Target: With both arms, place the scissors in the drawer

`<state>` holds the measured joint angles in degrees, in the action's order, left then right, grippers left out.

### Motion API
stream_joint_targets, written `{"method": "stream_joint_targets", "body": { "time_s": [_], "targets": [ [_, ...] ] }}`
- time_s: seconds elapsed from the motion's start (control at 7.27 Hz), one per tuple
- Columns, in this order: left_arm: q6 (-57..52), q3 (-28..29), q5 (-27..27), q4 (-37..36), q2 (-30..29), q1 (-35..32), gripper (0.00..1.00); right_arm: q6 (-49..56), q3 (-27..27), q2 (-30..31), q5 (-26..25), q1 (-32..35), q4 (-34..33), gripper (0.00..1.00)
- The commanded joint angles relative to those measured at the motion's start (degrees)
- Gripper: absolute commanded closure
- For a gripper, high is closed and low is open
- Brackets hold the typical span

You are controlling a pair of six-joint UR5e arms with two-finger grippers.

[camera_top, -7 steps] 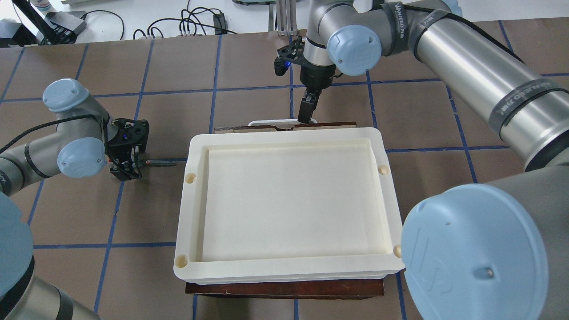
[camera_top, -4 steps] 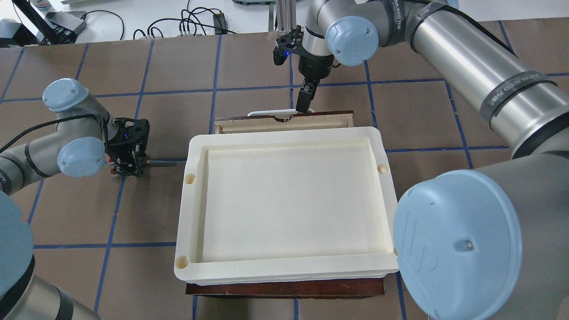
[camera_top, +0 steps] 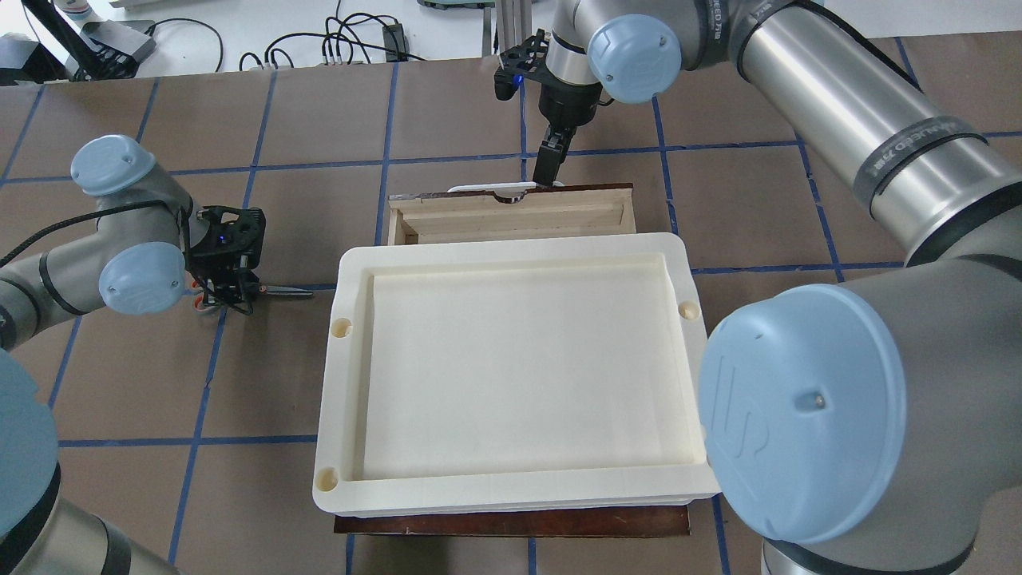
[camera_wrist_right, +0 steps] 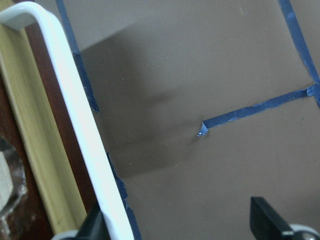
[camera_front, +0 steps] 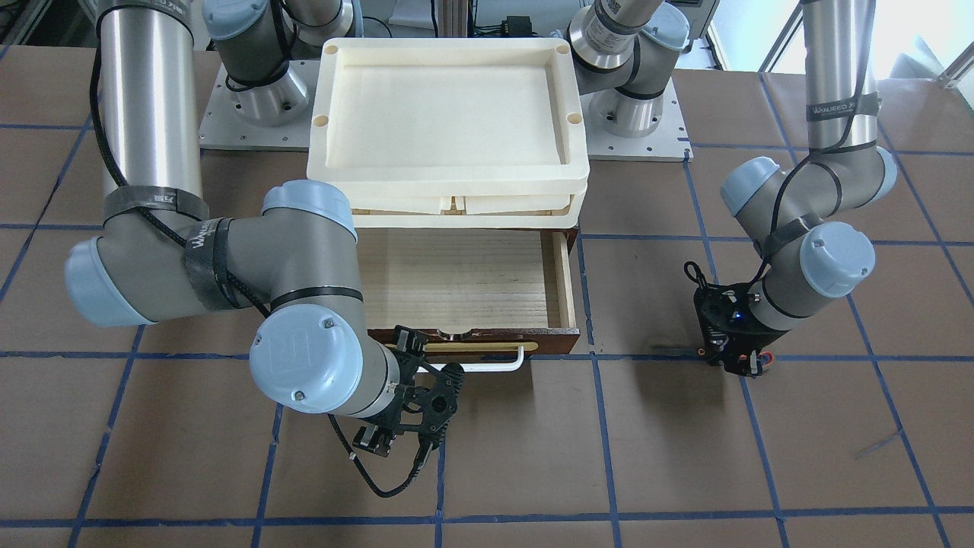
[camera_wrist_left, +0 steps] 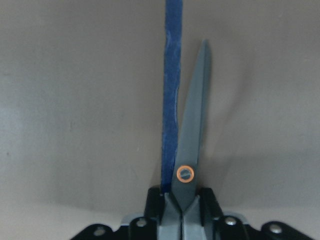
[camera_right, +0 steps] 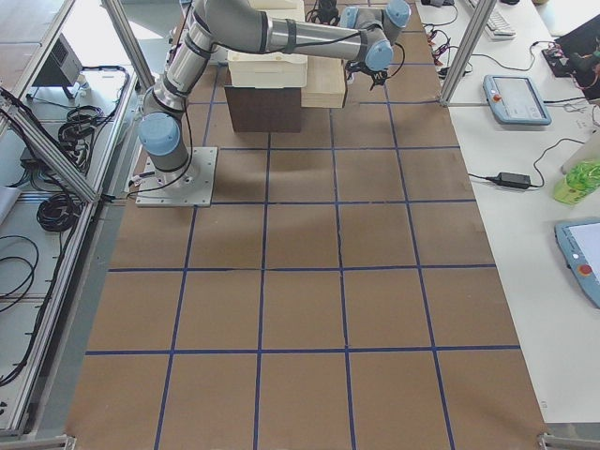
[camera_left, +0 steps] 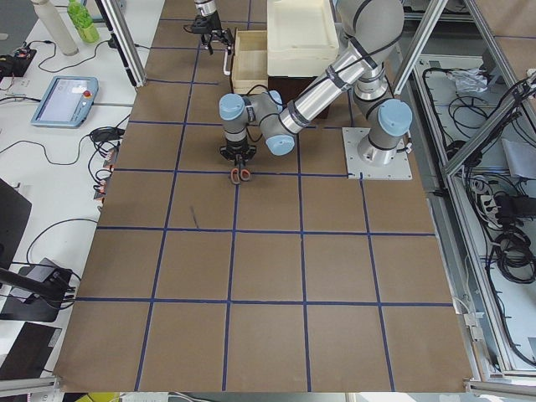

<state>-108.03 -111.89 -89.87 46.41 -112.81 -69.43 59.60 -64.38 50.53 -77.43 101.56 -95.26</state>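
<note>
**Here: scissors (camera_wrist_left: 192, 125) gripped, drawer (camera_front: 564, 278) open**

Left gripper (camera_wrist_left: 182, 200) clenched on scissors at the pivot, blades pointing straight out past the fingertips. Right gripper (camera_wrist_right: 182, 225) spread, white handle (camera_wrist_right: 75, 105) just inside one finger. "WANJEED" on arm strap (camera_front: 837, 109).

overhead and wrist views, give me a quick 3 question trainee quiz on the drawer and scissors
1. True or false: the drawer is fully shut.
2. Where are the scissors? A inside the drawer; B between the fingers of the left gripper, beside a blue tape line; C held by the right gripper.
3. Fill in: the right gripper stands open, with one finger against the drawer's white ____.

Key: 1 false, its pale wood floor shows in front of the trays. 2 B. 3 handle.
</note>
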Motion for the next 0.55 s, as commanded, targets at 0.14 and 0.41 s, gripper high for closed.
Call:
{"method": "stream_joint_targets", "body": {
  "time_s": [0.14, 0.41],
  "targets": [
    [0.45, 0.96, 0.04, 0.43, 1.71, 0.0, 0.8, -0.44, 2.24, -1.48, 0.09, -0.14, -0.02, 0.0],
    [2.29, 2.19, -0.04, 1.39, 3.82, -0.09, 0.82, -0.62, 4.17, -2.88, 0.09, -0.14, -0.02, 0.0]
  ]
}}
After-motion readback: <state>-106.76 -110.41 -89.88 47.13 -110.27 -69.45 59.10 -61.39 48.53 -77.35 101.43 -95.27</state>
